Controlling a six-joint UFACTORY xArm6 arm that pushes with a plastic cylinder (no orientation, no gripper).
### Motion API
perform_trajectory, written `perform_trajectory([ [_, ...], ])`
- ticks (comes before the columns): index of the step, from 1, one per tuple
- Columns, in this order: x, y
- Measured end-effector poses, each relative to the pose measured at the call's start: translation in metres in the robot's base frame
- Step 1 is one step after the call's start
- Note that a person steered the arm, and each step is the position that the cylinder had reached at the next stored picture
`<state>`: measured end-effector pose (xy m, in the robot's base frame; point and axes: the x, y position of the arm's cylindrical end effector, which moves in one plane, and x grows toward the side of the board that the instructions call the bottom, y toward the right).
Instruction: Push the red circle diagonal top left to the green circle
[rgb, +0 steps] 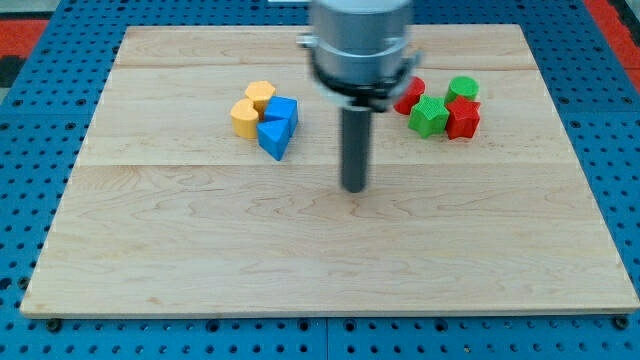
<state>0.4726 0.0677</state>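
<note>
A red rounded block (409, 96) lies at the view's upper right, its left side hidden behind the arm. A green round block (462, 88) sits to its right, near the top of that cluster. Between and below them are a green star-like block (428, 117) and a second red block (464, 119), all packed close together. My tip (354, 188) moves just above the wooden board (200, 250) near its middle, below and to the left of the red rounded block and touching no block.
To the left of the rod is another cluster: two yellow blocks (260, 95) (244, 118), a blue cube (284, 109) and a blue triangle (275, 139). The arm's grey body (360, 45) hangs over the top centre. A blue pegboard (30, 200) surrounds the board.
</note>
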Motion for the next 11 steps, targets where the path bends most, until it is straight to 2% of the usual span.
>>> perform_trajectory([
  [1, -0.03, 0.107],
  [2, -0.084, 0.155],
  [3, -0.111, 0.134],
  [4, -0.116, 0.054],
  [5, -0.125, -0.001],
  [6, -0.135, 0.019],
  [8, -0.171, 0.094],
  [10, -0.234, 0.085],
  [11, -0.263, 0.116],
])
